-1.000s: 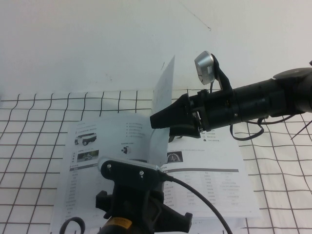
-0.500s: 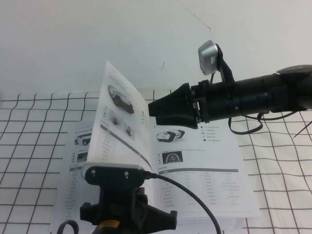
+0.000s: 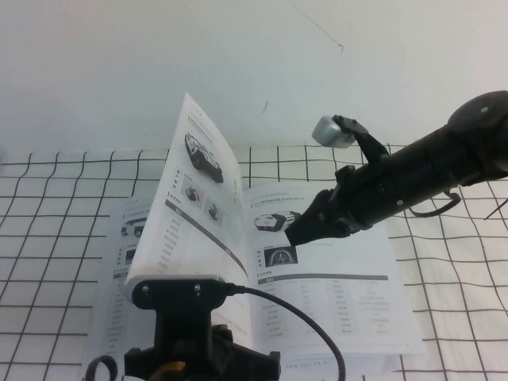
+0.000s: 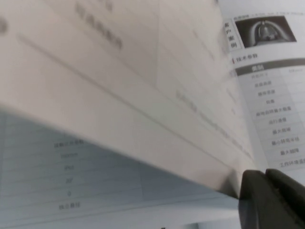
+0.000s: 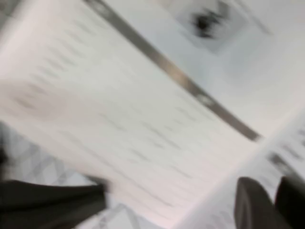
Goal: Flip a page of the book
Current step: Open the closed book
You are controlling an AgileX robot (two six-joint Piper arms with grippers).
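The book lies open on the gridded table. The page stands up from the spine, curved and leaning left, with its black vehicle photo facing right. My right gripper hovers over the right-hand leaf, apart from the page, its fingers together and empty. In the right wrist view the page fills the frame. My left arm is at the front, below the page's lower edge, and hides its gripper there. In the left wrist view the left gripper is shut beside the page's bottom edge.
The white cloth with a black grid covers the table around the book. A white wall rises behind it. The left arm's cable loops over the book's right leaf.
The right gripper was open beside the upright page, drew its fingers together, and dropped down-right over the right leaf. The page swung left and stands free. The left arm sank lower.
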